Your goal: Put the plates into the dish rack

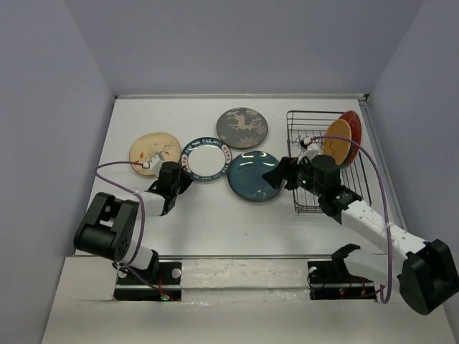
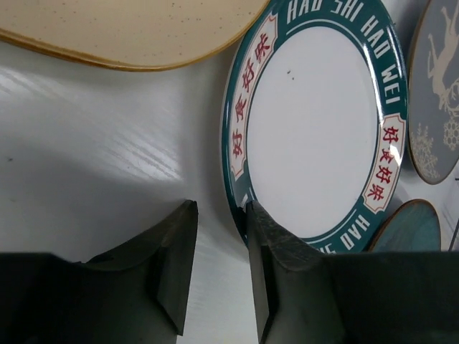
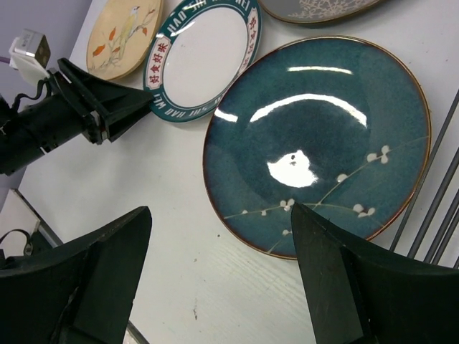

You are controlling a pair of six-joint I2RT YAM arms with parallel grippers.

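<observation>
Four plates lie flat on the table: cream with branch [image 1: 154, 150], white with teal rim [image 1: 206, 158], grey with deer [image 1: 242, 127], and glossy teal-blue [image 1: 252, 175]. The orange plate [image 1: 337, 142] and the red plate [image 1: 353, 129] stand upright in the black wire dish rack [image 1: 315, 193]. My left gripper [image 2: 221, 215] is narrowly open and low at the near-left rim of the white plate [image 2: 315, 129]. Its right finger [image 2: 269, 251] is against that rim, with the rim's edge just between the fingers. My right gripper [image 3: 221, 215] is wide open and empty above the right edge of the teal-blue plate [image 3: 323, 122].
The rack's wires [image 3: 430, 193] lie just right of the teal-blue plate. The left arm [image 3: 64, 115] reaches in beside the white plate [image 3: 201, 57]. Grey walls enclose the table on three sides. The white and teal-blue plates nearly touch.
</observation>
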